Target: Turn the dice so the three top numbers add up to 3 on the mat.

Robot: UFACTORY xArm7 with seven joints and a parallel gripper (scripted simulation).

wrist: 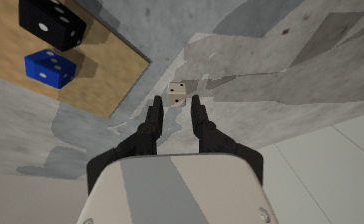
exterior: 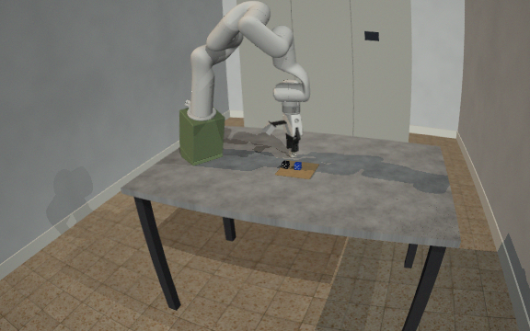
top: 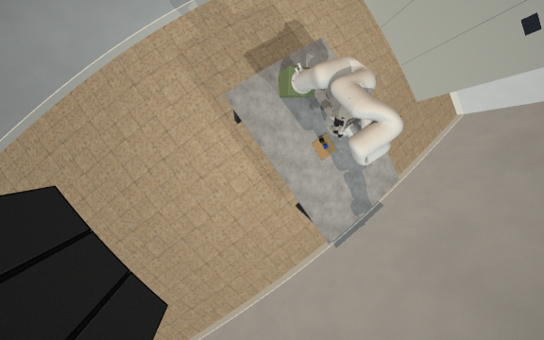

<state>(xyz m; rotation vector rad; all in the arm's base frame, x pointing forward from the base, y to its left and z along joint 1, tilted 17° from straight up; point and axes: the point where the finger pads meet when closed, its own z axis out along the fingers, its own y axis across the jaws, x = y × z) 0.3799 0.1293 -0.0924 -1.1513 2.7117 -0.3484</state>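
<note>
Fingers spread, nothing pinched | pointing down over cream die (wrist: 177, 94) | die off mat (wrist: 108, 70); on table (wrist: 283, 90)

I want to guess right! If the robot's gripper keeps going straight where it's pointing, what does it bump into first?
Most likely the cream die: it sits on the table just beyond the open gripper, lined up with the gap between its fingers.

Bare table around cream die (wrist: 177, 94); mat (wrist: 108, 75) well aside
</note>
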